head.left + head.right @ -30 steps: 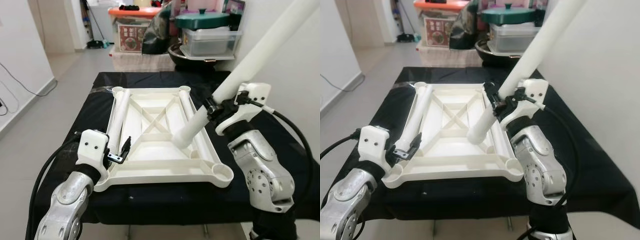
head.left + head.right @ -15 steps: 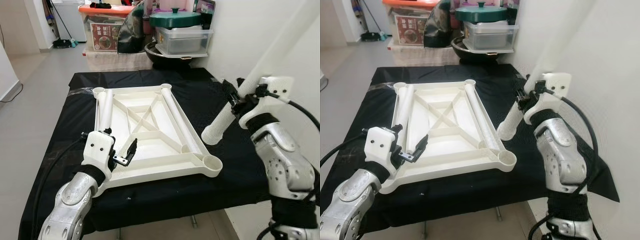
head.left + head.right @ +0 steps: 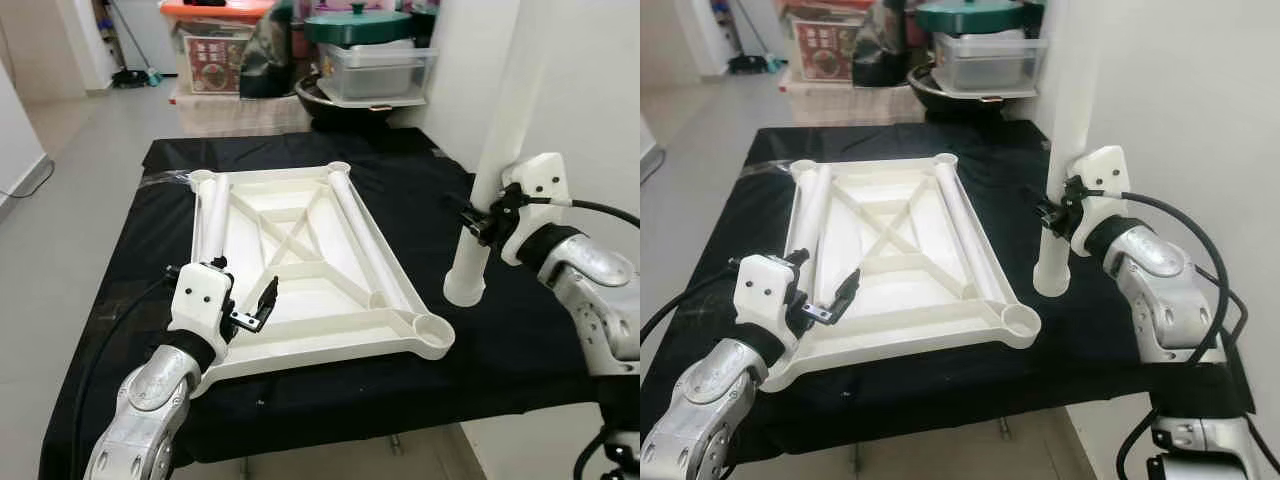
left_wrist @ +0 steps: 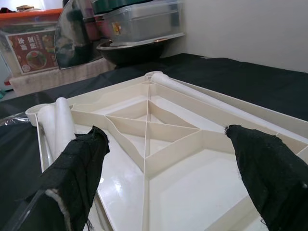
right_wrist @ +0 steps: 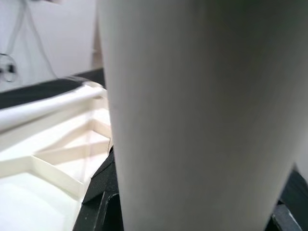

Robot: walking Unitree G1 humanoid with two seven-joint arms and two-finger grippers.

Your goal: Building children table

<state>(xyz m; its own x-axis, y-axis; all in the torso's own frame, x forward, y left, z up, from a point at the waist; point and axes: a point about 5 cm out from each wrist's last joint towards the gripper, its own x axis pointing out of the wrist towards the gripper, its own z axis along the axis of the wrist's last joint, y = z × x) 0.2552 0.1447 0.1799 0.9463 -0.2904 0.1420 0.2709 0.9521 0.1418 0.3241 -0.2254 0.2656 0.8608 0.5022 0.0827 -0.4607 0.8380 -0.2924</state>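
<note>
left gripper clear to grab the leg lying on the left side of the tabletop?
Probably yes. The left gripper hangs open over the near left edge of the upturned tabletop, and the leg lies just beyond it with nothing between; the right gripper holds another leg off to the right.

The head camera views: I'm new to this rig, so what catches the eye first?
A tall white table leg stands upright off the tabletop's right side, clamped in the right gripper. The upside-down white tabletop lies on black cloth, three legs resting in it, with the open left gripper at its near edge.
</note>
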